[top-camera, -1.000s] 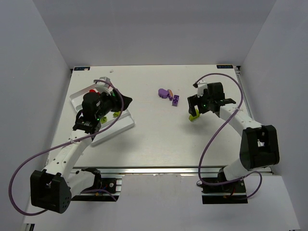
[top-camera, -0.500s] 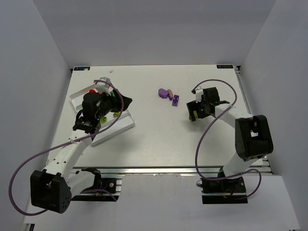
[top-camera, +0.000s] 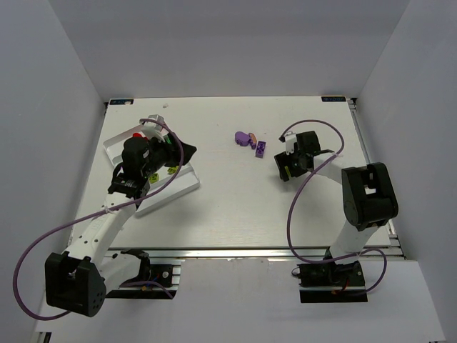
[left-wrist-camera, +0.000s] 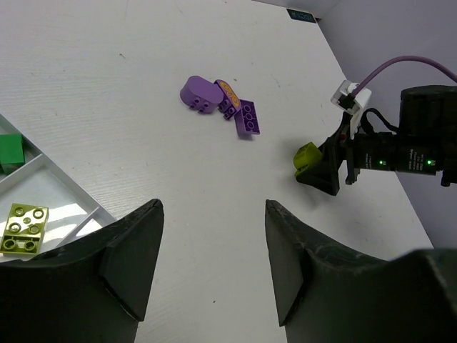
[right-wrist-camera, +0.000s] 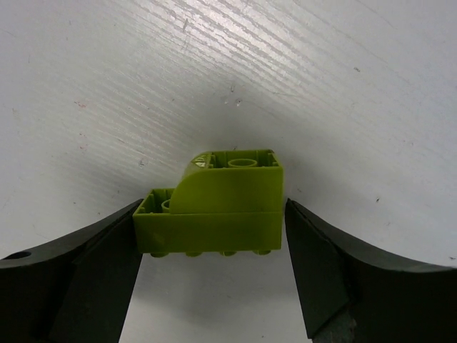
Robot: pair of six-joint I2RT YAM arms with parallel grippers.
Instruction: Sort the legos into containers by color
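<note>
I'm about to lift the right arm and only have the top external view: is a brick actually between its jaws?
Observer: Yes. The right wrist view shows a yellow-green brick between the jaws of the right gripper, and each jaw touches one side of it.
Operator: Is the left arm carrying anything?
Observer: No. In the left wrist view the left gripper is open, with nothing between its jaws.
</note>
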